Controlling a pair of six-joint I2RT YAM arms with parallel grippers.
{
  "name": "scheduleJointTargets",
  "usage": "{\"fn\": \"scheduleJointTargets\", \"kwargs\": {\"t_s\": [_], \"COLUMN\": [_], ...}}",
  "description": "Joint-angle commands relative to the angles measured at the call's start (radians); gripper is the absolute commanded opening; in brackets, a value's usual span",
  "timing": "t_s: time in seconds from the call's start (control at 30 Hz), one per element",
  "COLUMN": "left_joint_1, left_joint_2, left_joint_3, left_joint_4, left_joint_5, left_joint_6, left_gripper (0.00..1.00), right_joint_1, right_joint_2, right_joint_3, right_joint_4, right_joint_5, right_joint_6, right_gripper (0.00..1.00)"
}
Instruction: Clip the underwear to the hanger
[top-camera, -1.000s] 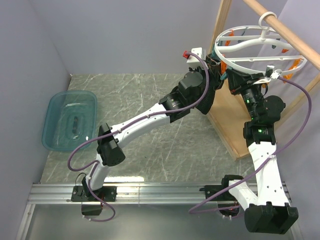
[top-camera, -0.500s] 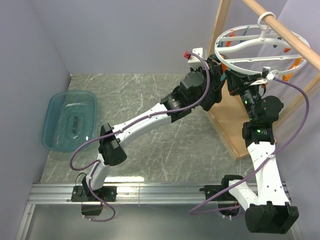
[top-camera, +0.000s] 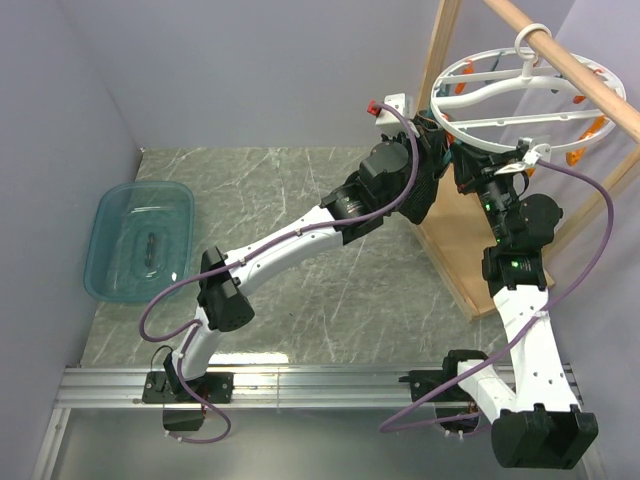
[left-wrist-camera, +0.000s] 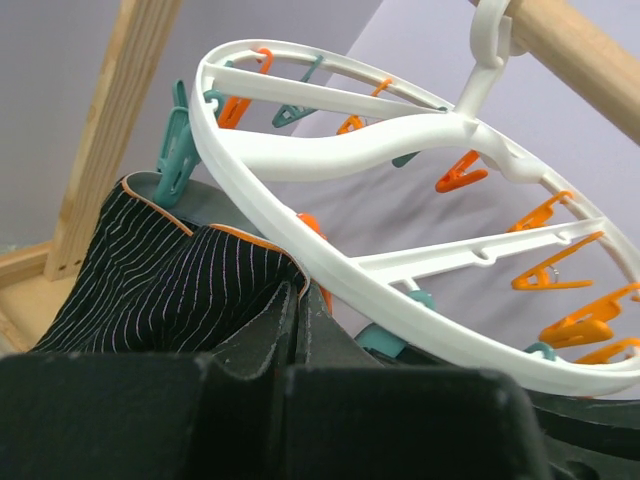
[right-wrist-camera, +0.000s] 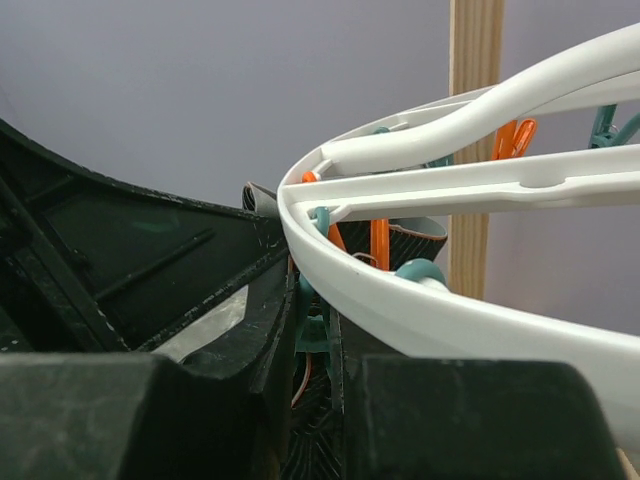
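Note:
The white round hanger hangs by its hook from a wooden rod, with orange and teal clothespins dangling under it. It also shows in the left wrist view and the right wrist view. The black pinstriped underwear with orange trim is bunched just under the ring's near rim. My left gripper is shut on its fabric, right below the rim. My right gripper is shut on a teal clothespin under the rim, beside the left gripper. Underwear fabric shows behind that clothespin.
A wooden frame rack stands at the right with its base on the marble table. Its rod carries the hanger. A teal transparent tub sits at the far left. Walls close in on the left and back.
The hanger ring has shifted up and tilted a little, and my right gripper has sunk slightly. The left arm has barely moved.

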Motion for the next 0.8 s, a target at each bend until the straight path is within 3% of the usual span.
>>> {"fn": "scheduleJointTargets", "kwargs": {"t_s": [0.0, 0.43, 0.57, 0.77], "left_joint_1": [-0.008, -0.008, -0.008, -0.008], "left_joint_2": [0.009, 0.009, 0.007, 0.012], "left_joint_3": [0.065, 0.084, 0.084, 0.084], "left_joint_4": [0.028, 0.005, 0.010, 0.019], "left_joint_5": [0.031, 0.052, 0.061, 0.066], "left_joint_6": [-0.039, -0.079, -0.081, -0.078], "left_gripper": [0.00, 0.00, 0.00, 0.00], "right_joint_1": [0.037, 0.037, 0.062, 0.060], "right_joint_2": [-0.015, -0.031, -0.033, -0.038], "right_joint_3": [-0.029, -0.067, -0.063, -0.058], "right_joint_4": [-0.072, -0.056, -0.067, -0.081], "right_joint_5": [-0.111, -0.124, -0.122, -0.122], "right_joint_6": [-0.045, -0.109, -0.114, -0.113], "right_gripper": [0.00, 0.00, 0.19, 0.38]}}
